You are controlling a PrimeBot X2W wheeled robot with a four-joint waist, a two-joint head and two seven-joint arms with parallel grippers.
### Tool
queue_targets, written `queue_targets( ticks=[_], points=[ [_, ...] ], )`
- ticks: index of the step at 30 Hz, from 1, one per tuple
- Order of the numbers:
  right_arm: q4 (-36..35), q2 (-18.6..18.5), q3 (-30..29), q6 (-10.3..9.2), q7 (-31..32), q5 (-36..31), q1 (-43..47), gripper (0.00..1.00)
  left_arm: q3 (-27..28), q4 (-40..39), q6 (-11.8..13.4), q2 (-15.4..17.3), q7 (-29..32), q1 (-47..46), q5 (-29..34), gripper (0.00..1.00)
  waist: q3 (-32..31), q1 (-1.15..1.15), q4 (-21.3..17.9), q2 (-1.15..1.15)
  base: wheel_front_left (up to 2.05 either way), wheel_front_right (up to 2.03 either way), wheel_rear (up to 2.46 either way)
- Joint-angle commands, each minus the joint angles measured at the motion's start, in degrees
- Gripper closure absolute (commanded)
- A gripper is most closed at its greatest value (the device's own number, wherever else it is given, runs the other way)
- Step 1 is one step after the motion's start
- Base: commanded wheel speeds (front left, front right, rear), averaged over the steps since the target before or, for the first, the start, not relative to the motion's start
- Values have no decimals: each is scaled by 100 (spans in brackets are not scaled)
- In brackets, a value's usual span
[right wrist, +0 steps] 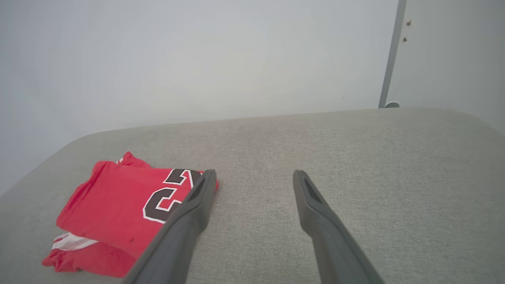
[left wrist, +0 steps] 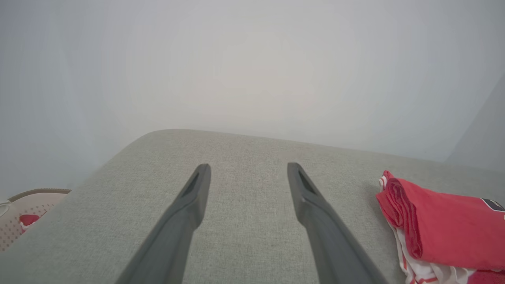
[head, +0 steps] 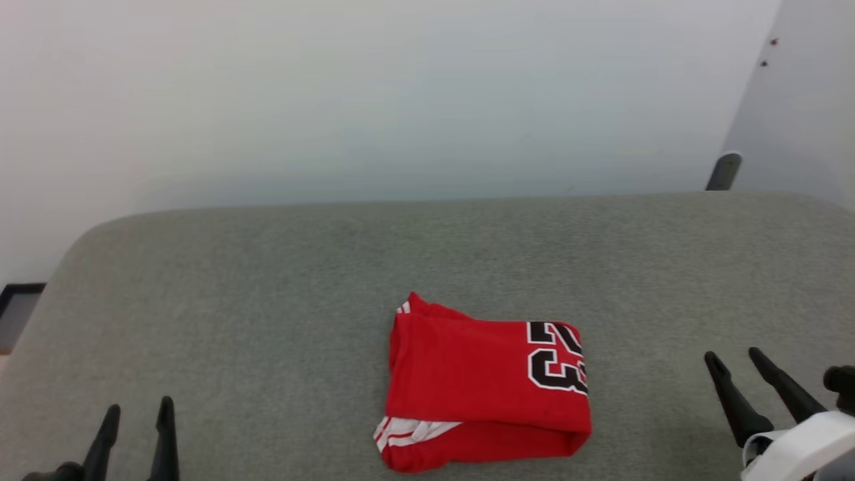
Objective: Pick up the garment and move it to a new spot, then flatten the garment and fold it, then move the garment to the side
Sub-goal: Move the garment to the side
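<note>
1. Two grippers, the left gripper (head: 139, 407) and the right gripper (head: 733, 355), hold their fingers wide apart, gripping nothing.
2. The garment (head: 481, 381) lies folded on the grey cushion (head: 267, 300), right of the left fingers, left of the right fingers, touching neither.

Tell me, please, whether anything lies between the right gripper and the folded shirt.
Nothing visible does. The right gripper stands open to the right of the shirt, apart from it, with just grey upholstery between them.
</note>
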Motion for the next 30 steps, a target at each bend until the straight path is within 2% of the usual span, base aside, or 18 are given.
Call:
queue_targets(
  ticks=[1, 15, 23, 30],
  points=[
    [26, -2, 54, -4, 64, 65, -130, 0, -17, -34, 20, -8, 16, 47, -35, 0, 56, 0, 129, 0, 0, 0, 0],
    [735, 98, 685, -4, 1120, 357, -797, 0, -361, -5, 47, -158, 138, -23, -81, 0, 301, 0, 1009, 0, 0, 0, 0],
    [1256, 57, 762, -4, 1568, 278, -1074, 0, -555, 113, 19, -220, 91, -217, -110, 0, 622, 0, 1334, 0, 0, 0, 0],
    [1934, 263, 658, -4, 2174, 338, -1331, 0, -695, 266, 8, -265, 23, -416, -139, 0, 879, 0, 1530, 0, 0, 0, 0]
  ],
)
